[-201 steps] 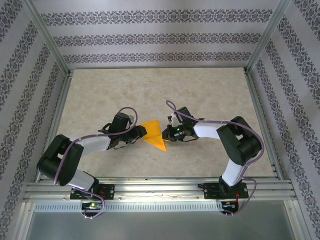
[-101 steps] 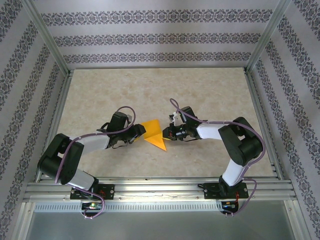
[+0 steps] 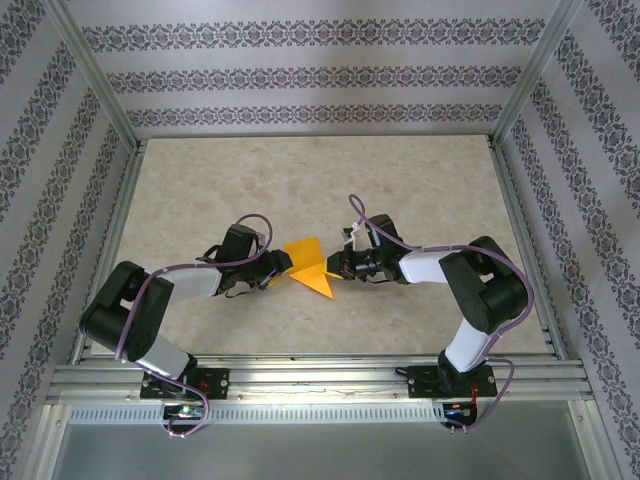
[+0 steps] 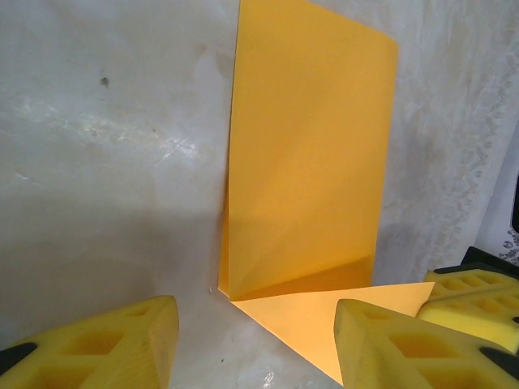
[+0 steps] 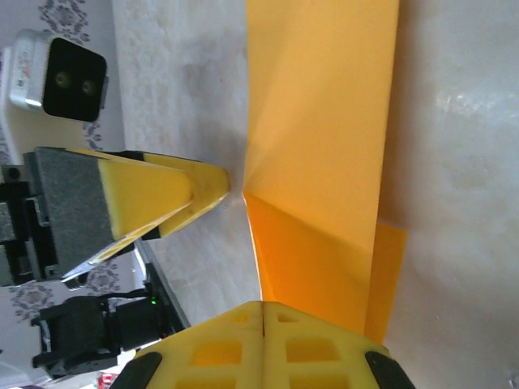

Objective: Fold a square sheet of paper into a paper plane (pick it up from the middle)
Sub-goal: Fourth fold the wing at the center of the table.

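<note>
The square sheet of paper (image 3: pixel 308 263) is bright orange and partly folded, lying between the two grippers at the table's middle. In the left wrist view one panel of the sheet (image 4: pixel 308 154) lies flat and a pointed flap stands up toward my left gripper (image 4: pixel 255 309). That gripper is open, its yellow fingers either side of the flap without touching it. My right gripper (image 5: pixel 263 308) is shut on the raised flap of the sheet (image 5: pixel 324 121). From above, the left gripper (image 3: pixel 284 267) and right gripper (image 3: pixel 334 268) face each other across the paper. No dart-shaped paper plane is in view.
The marbled tabletop (image 3: pixel 400 190) has free room on all sides of the paper. Aluminium rails (image 3: pixel 300 372) frame the table, with patterned walls behind. The left gripper's fingers (image 5: pixel 162 194) lie close to the sheet's fold in the right wrist view.
The left gripper's jaws have opened wider beside the paper. The right wrist has risen slightly, still pinching the flap. The sheet has barely shifted.
</note>
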Action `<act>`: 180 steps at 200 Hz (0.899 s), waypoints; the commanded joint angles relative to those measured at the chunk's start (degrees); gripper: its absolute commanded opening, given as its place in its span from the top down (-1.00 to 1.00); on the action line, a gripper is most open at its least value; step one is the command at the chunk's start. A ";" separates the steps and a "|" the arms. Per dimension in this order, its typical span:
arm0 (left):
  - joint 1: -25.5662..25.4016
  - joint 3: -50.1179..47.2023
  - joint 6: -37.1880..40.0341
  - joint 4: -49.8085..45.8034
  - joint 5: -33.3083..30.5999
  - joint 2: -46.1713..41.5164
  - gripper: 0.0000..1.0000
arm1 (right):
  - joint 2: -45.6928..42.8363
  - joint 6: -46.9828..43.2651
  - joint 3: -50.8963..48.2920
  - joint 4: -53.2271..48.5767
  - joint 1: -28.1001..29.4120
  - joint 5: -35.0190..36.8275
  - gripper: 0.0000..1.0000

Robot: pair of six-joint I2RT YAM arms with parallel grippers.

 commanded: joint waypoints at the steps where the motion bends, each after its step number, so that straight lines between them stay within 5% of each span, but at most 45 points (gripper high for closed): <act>1: 0.66 1.14 -1.30 3.36 1.76 0.99 -0.09 | -0.19 3.37 -1.36 6.79 -0.64 -1.85 1.00; 180: 1.37 1.54 -6.88 18.37 6.76 8.39 -0.04 | -1.16 2.75 -2.77 6.76 -1.34 -1.98 1.00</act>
